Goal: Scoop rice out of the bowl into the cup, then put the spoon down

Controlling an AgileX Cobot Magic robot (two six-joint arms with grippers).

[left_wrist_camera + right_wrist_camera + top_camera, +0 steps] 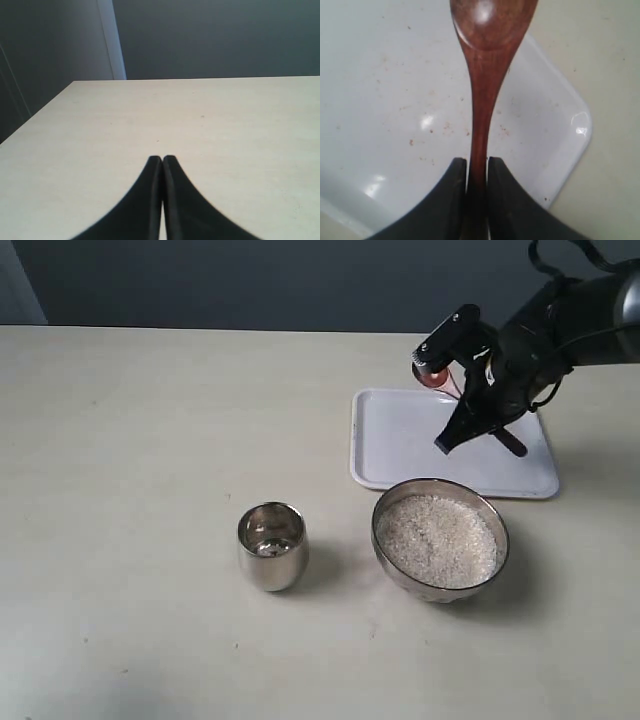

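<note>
My right gripper [442, 395] hangs above the white tray, shut on the handle of the reddish-brown wooden spoon [434, 377]. In the right wrist view the spoon [487, 75] runs out from between the jaws of the gripper [477, 162], and the visible part of its scoop holds no rice. The steel bowl [379, 523] stands in front of the tray, filled with white rice [438, 540]. The steel cup [271, 550] stands left of the bowl. My left gripper [162, 159] is shut on nothing over bare table and does not show in the exterior view.
The flat white tray [400, 440] lies behind the bowl at the right; in the right wrist view the tray [395, 100] is speckled with small marks. Pale table [130, 490] spreads left of the cup. A dark wall runs along the table's far edge.
</note>
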